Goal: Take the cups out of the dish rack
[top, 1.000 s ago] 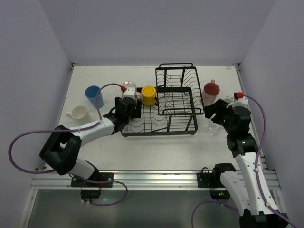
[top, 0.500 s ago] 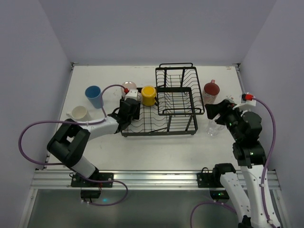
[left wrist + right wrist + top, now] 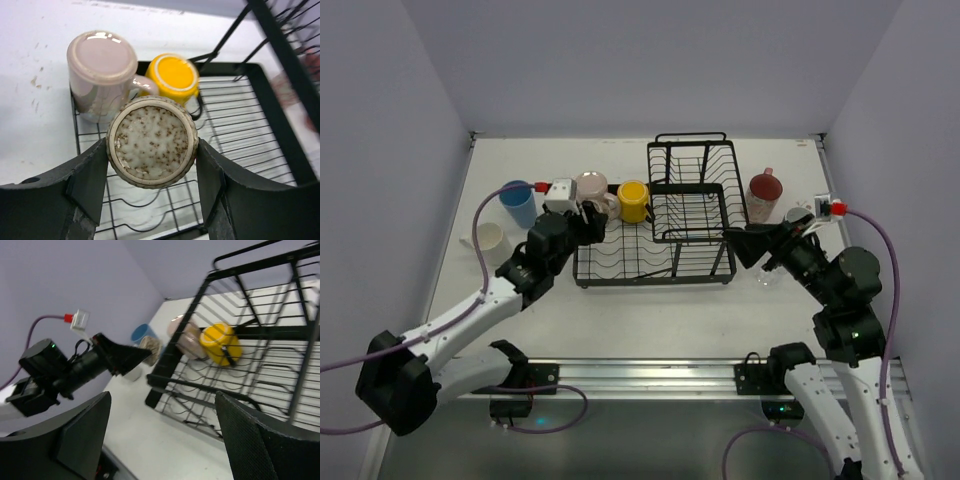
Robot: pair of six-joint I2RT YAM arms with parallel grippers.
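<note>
Dish rack (image 3: 665, 262): black wire, mid-worktop (image 3: 650, 320); flat ribbed tray in front, raised deeper basket (image 3: 692, 190) behind and to the right; open white surface along the front edge and on both sides, far edge near the back wall

Speckled cup (image 3: 151, 135): pinched at its sides by the jaws of the left gripper (image 3: 151, 150); round speckled end toward the wrist camera; over the tray's left part in that view

Pink mug (image 3: 590, 187): flat end up, at the tray's far left corner; inside the rim or against it, not clear

Yellow mug (image 3: 633, 200): at the tray's far edge, just beside the pink mug and close against the basket's left side

Blue tumbler (image 3: 518, 203) and white mug (image 3: 490, 238): mouths up on the worktop left of the rack; white mug near the left edge

Reddish mug (image 3: 765, 190): on the worktop just right of the basket

Clear glass (image 3: 769, 274): beside the tray's near right corner, partly hidden behind the right gripper (image 3: 162, 405)

Right gripper: jaws spread wide, nothing between; off the rack's right front corner, pointed left across the tray

Top view only: reddish mug, glass, worktop edges
Left wrist only: finger contact on the cup, its speckle
Right wrist only: left arm side-on beyond the rack, cup at its tip beside the tumbler
</note>
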